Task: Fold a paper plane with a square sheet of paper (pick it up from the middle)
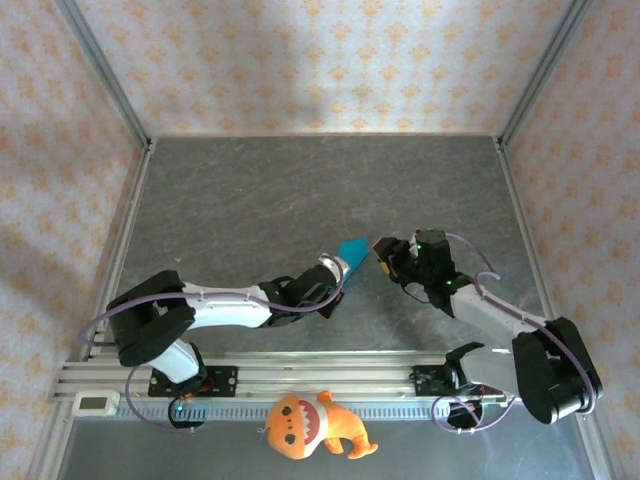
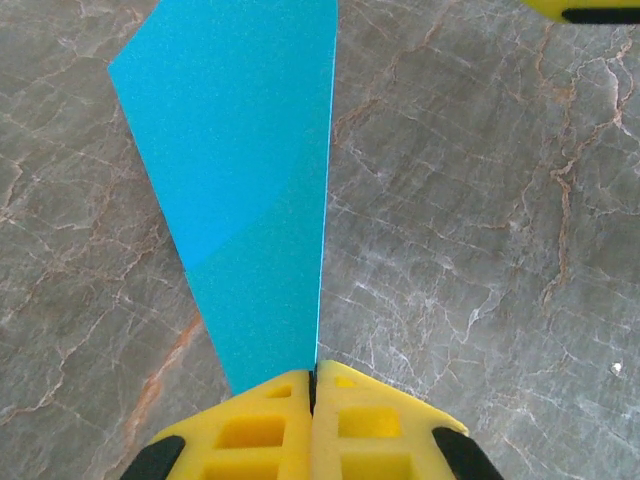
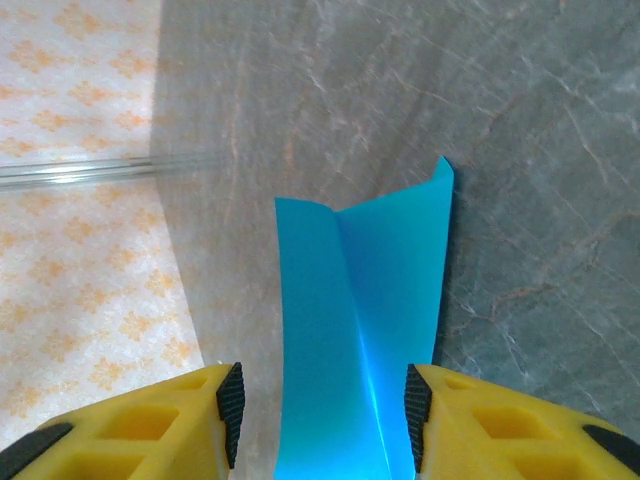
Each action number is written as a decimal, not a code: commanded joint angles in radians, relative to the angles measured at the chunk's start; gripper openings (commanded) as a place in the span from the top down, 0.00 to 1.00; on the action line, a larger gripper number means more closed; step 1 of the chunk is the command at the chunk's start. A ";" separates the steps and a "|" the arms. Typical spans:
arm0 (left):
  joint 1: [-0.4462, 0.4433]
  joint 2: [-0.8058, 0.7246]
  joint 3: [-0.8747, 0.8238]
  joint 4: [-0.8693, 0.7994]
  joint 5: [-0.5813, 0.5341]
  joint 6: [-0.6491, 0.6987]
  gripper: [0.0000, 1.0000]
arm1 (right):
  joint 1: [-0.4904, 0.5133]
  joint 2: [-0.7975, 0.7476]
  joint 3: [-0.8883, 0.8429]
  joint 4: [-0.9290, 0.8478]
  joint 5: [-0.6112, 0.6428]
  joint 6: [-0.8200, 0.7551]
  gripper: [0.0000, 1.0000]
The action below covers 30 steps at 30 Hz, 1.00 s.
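The blue paper (image 1: 352, 247) was near the middle of the table (image 1: 300, 190), between the two hands. It was not a flat square. It had a crease down its length and a narrow, pointed shape, so I think some folds were done. The left hand (image 2: 313, 378) was pressed together, pinching the thin end of the paper. The right hand (image 3: 322, 400) was spread, with one finger on each side of the wider end, not squeezing it. It did not look like a finished plane yet. I think the wings were left to fold.
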 commanded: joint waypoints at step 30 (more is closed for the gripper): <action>-0.011 0.086 0.076 -0.117 -0.095 0.176 0.91 | 0.098 0.331 0.270 -0.254 -0.096 -0.119 0.91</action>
